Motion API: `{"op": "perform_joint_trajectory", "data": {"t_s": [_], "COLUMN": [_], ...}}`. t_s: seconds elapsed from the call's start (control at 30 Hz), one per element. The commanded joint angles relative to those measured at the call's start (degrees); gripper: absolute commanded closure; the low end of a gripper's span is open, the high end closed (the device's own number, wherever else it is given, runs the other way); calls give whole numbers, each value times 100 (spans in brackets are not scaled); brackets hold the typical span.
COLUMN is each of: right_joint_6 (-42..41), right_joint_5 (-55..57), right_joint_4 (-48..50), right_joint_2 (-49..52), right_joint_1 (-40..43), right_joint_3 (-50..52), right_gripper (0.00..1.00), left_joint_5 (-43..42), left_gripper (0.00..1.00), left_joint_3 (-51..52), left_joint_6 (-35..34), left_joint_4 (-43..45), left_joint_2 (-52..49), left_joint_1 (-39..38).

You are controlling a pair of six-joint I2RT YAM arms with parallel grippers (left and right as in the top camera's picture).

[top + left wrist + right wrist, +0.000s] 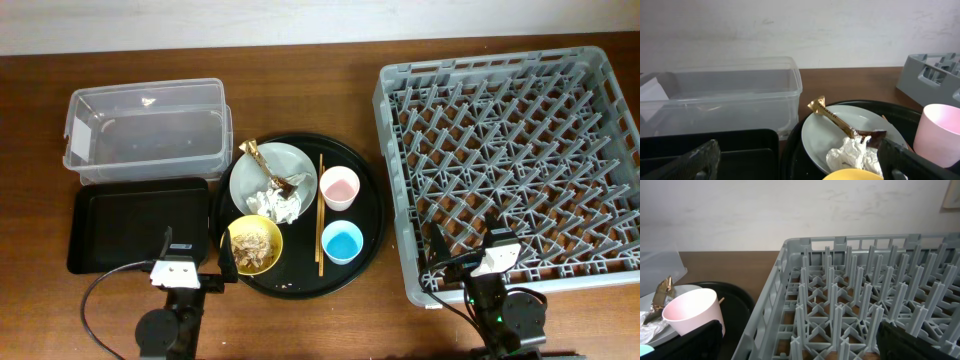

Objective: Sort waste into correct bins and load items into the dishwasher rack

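Your left hand (797, 152) hovers above the near edge of the worktop (300, 80), fingers spread wide, gripping nothing. Your right hand (799, 330) is likewise released, facing the large grey pegged plastic dishwasher rack (392, 180). On the round black tray (368, 200), a pale grey-green round plate (250, 180) carries a gold-brown wrapper (265, 162) and crumpled white tissue (280, 205). Next to it are a small yellow bowl (273, 229) of beige crumbly scraps (252, 245), thin wooden chopsticks (320, 215), a pink cup (339, 187) and a light blue cup (343, 242). A clear rectangular plastic tub (145, 90) and a shallow black rectangular tray (130, 225) lie left.
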State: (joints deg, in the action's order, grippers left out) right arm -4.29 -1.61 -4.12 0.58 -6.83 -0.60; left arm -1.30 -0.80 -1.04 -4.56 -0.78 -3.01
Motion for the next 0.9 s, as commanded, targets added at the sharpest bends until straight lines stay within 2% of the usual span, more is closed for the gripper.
{"op": "perform_joint_trajectory", "data": {"t_s": [0.0, 0.1, 0.2, 0.3, 0.4, 0.43, 0.47, 0.57, 0.6, 0.7, 0.77, 0.87], "right_joint_6": [22, -258, -568, -566, -564, -562, -564, -560, -560, -494, -498, -498], "right_joint_5": [-74, -74, -76, -79, -188, -186, -192, -267, -269, -227, -229, -229], "right_joint_4": [-44, -444, -861, -1768, -3021, -3405, -4083, -5287, -5525, -5617, -5617, -5619], "right_joint_2": [72, 393, 1246, 2282, 3370, 3637, 4157, 5012, 5202, 5342, 5342, 5342], "right_joint_1": [15, 15, 15, 15, 15, 15, 15, 15, 15, 15, 15, 15], "right_joint_3": [7, -422, -1209, -2409, -3713, -4033, -4610, -5512, -5727, -5873, -5873, -5873], "right_gripper": [1, 1, 1, 1, 1, 1, 1, 1, 1, 1, 1, 1], "left_joint_5": [-87, -61, -68, -68, -437, -452, -455, -455, -452, -542, -1513, -1587], "left_gripper": [1, 1, 1, 1, 1, 1, 1, 1, 1, 1, 1, 4], "left_joint_3": [24, -444, -1263, -2409, -3960, -4439, -5399, -6859, -7093, -7141, -7136, -7136], "left_joint_6": [105, 107, 107, 107, 109, 109, 109, 107, 109, 105, 105, -238], "left_joint_4": [-11, -807, -1381, -1989, -2704, -3042, -3827, -5206, -5407, -5357, -4605, -3801], "left_joint_2": [-116, -402, -1259, -2529, -4146, -4623, -5488, -6684, -6874, -7064, -7138, -8126], "left_joint_1": [-22, -22, -22, -22, -22, -22, -22, -22, -22, -22, -35, -529]}}
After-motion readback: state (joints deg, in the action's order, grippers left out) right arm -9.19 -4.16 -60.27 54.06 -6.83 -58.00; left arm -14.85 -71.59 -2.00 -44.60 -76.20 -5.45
